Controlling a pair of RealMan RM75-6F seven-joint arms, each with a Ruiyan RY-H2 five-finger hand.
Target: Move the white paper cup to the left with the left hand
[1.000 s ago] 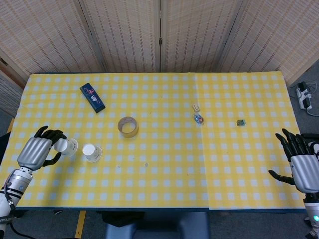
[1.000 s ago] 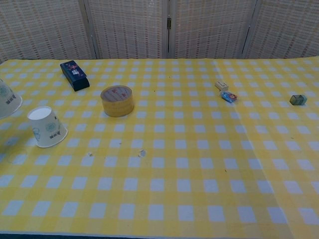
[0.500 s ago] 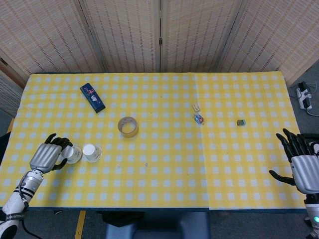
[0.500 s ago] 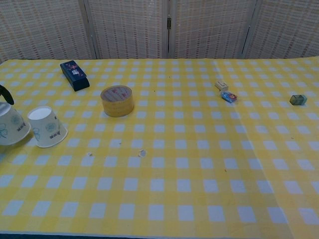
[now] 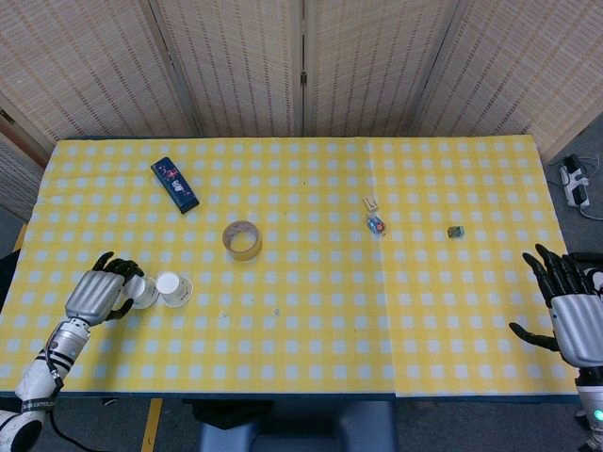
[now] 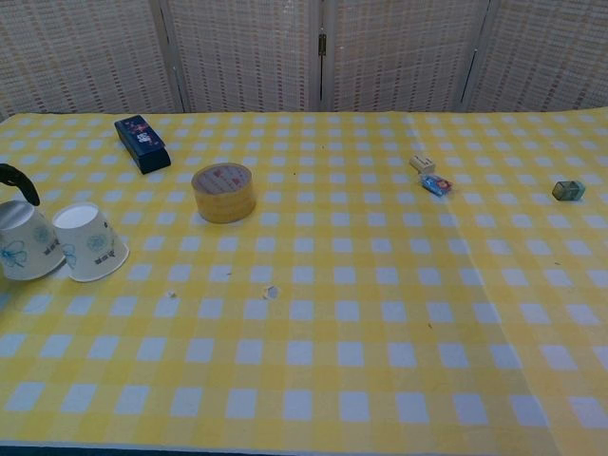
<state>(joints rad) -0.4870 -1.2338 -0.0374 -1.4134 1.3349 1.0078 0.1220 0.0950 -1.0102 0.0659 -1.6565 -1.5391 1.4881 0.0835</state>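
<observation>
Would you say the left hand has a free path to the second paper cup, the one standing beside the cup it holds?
Probably not: the left hand already grips one paper cup, which sits between it and the second cup.

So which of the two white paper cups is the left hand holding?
The outer cup, nearest the table's left edge: the left hand wraps it. The other cup stands beside it, free, toward the tape roll.

White paper cup inverted, far left
</observation>
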